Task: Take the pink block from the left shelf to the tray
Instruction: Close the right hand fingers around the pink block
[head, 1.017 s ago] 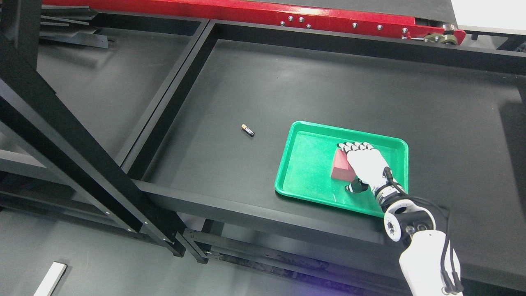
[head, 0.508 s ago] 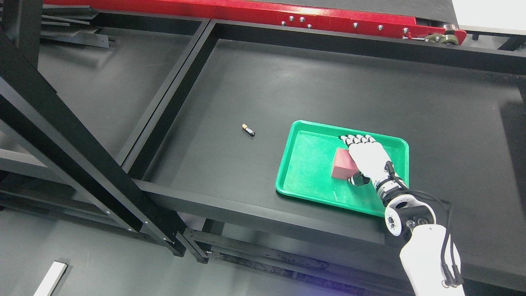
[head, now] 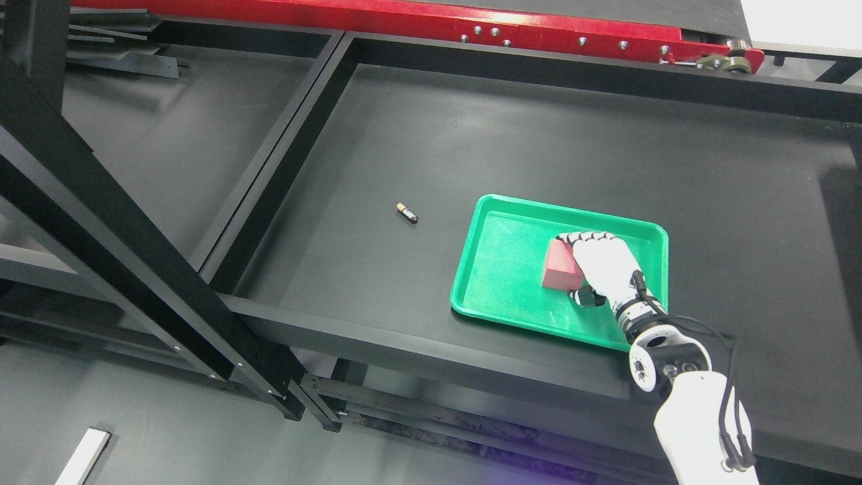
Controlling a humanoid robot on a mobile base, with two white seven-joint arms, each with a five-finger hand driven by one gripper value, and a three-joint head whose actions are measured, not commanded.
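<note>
So the right hand (head: 601, 264) comes in from the lower right corner, white forearm and wrist joint showing at about 5 o'clock in the picture. It sits over the green tray (head: 502, 296), and its fingers (head: 584, 237) are curled over the top edge of the pink block (head: 560, 266), with the thumb tucked against the near side of the block. Looks like a proper grasp to me, hand wrapped on the block from its right side.

The pink block is inside the tray, right of the tray's middle, and its top and near face are the parts you can see clearly (the rest is under the hand). I can't tell whether the block rests flat on the tray floor or is held slightly off it.

The tray lies on the black shelf surface (head: 539, 148), toward the near edge, roughly 6 o'clock from the middle of that shelf. There's a small battery (head: 407, 213) lying loose on the same surface, out at 9 o'clock from the tray and well apart from it, tilted diagonally.

A red beam (head: 404, 20) with bolts runs along the far edge at 12 o'clock. A black frame post (head: 114, 249) cuts diagonally across the left side of the view. A second shelf bay (head: 168, 135) sits to the left, at around 10 o'clock.
</note>
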